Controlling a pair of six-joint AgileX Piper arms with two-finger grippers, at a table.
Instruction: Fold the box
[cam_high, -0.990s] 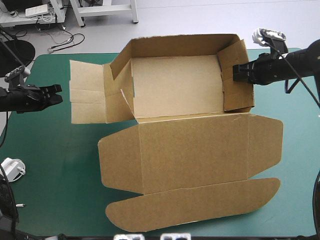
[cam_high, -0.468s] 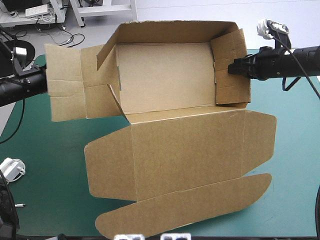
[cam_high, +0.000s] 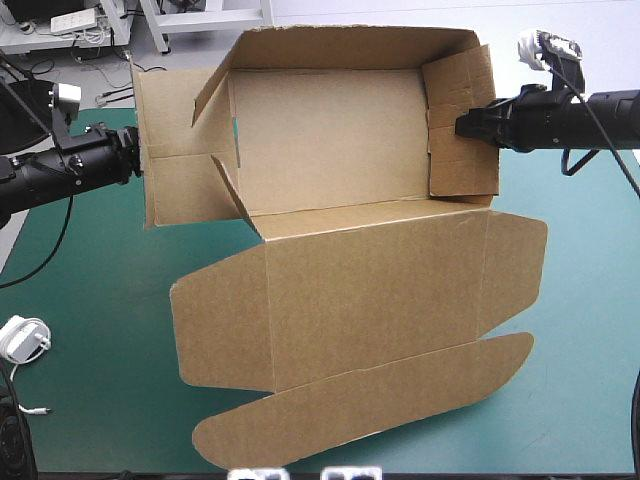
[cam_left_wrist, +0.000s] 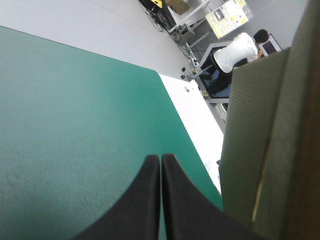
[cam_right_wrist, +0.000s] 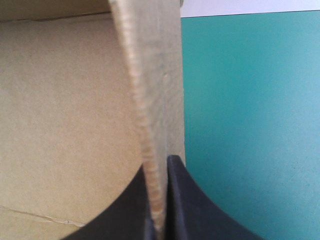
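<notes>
The brown box (cam_high: 340, 130) is a half-formed tray with its far wall and right wall (cam_high: 462, 150) raised. Its lid (cam_high: 370, 290) and rounded tuck flap (cam_high: 370, 410) lie spread toward the front edge. My right gripper (cam_high: 462, 125) is shut on the right wall's edge, and the right wrist view shows the board (cam_right_wrist: 150, 75) pinched between its fingers (cam_right_wrist: 159, 220). My left gripper (cam_high: 133, 150) is shut and sits against the outer side of the left flap (cam_high: 175, 140). In the left wrist view the box (cam_left_wrist: 260, 150) stands beside its gripper (cam_left_wrist: 160, 159), with nothing between the fingers.
A small white plug (cam_high: 22, 338) lies near the table's left front corner. Bare teal-green cover (cam_high: 90, 280) shows left of the lid and at the right (cam_high: 590, 300) beyond the box.
The box has shifted toward the far left and tilted up. Its left flap, earlier spread out to the left above the table, now stands raised. My left gripper moved right to meet it; the right keeps its hold.
</notes>
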